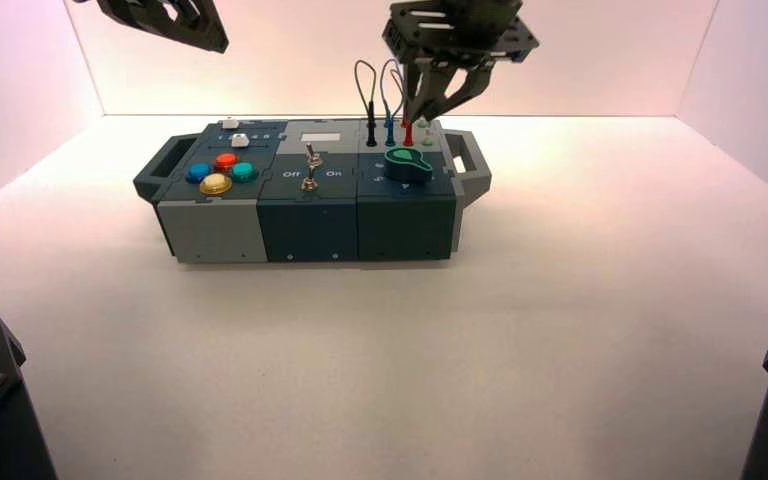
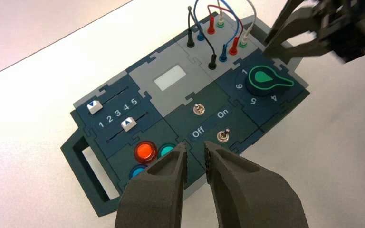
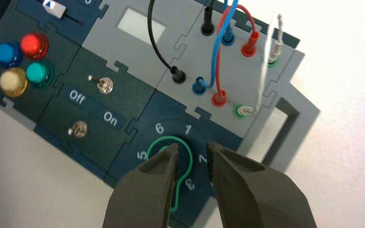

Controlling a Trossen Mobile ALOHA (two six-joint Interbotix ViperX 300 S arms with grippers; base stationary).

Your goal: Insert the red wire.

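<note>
- Over the far right corner of the box (image 1: 310, 215), seen from above, the right gripper (image 1: 438, 105) hangs with its jaws parted and nothing between them, tips just above the row of wires. The red wire (image 1: 407, 130) stands plugged beside the blue and black leads, behind the green knob (image 1: 407, 165). The left gripper (image 1: 165, 20) sits high at the far left, well clear.
- From the left wrist, the left gripper (image 2: 196, 156) shows a narrow gap between its fingers, gripping nothing, above the coloured buttons. The red wire (image 2: 223, 23) arcs between two sockets, both red plugs seated.
- From the right wrist, the right gripper (image 3: 193, 159) hovers open above the green knob (image 3: 173, 164); the red wire (image 3: 218, 57) loops from one socket to the other.
</note>
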